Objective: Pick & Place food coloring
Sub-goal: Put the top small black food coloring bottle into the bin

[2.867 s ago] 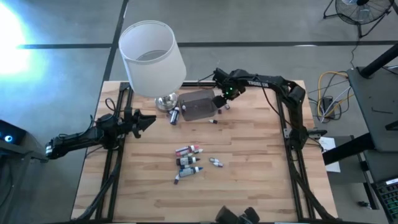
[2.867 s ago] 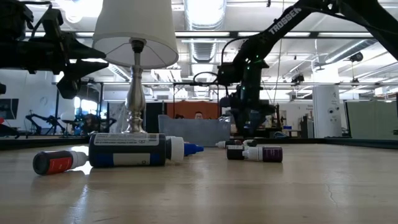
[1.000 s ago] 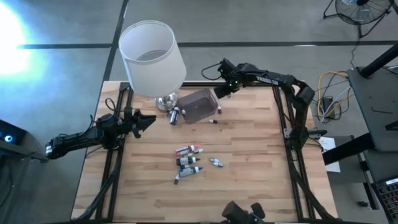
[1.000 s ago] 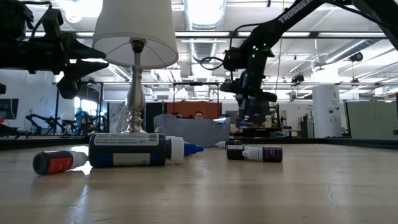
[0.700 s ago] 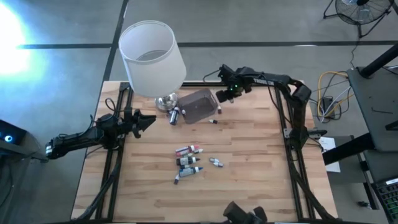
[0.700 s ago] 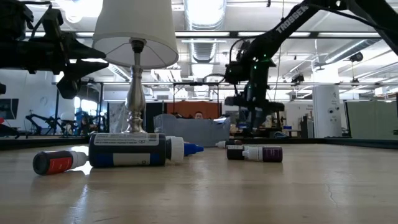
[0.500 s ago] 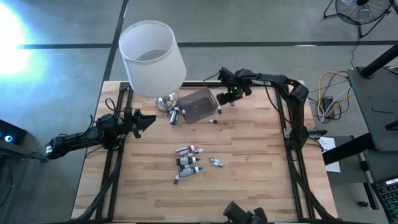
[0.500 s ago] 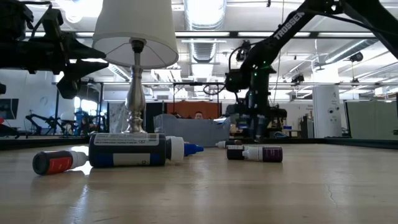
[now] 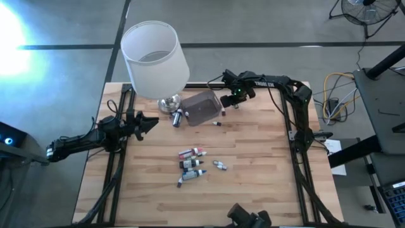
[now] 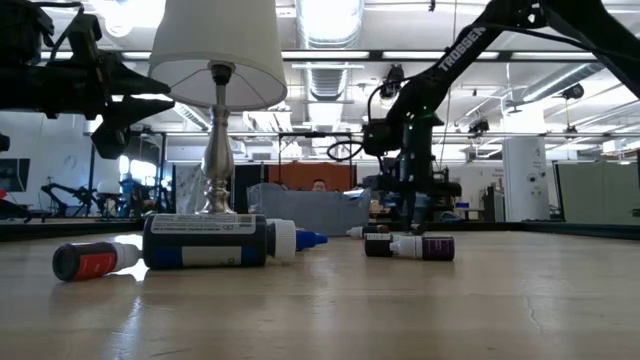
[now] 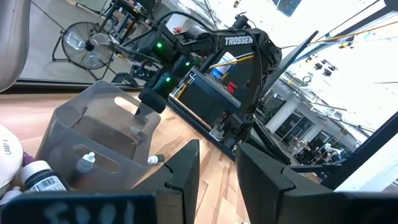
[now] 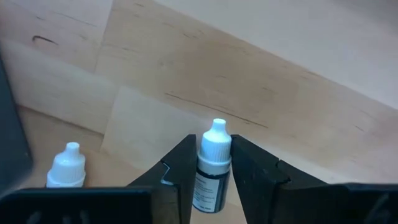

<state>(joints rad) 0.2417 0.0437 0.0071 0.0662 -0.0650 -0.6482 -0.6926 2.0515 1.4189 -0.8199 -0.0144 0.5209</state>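
Right claw (image 12: 208, 171) clamped on white-capped food coloring bottle (image 12: 211, 163), upper centre beside grey box (image 9: 201, 106). Left claw (image 11: 217, 171) apart, idle at left edge of tabletop (image 9: 253, 164).

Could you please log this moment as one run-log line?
right gripper: shut on food coloring bottle, beside grey box | left gripper: open, waiting at table's left edge

Tiny food coloring bottles (image 9: 192, 163) lying flat in a loose cluster at mid-table (red, blue and dark bodies, pointed caps), with strays near the far edge and one white-capped dark bottle (image 12: 211, 168) upright between the right gripper (image 12: 210, 169) fingers, above the wood.
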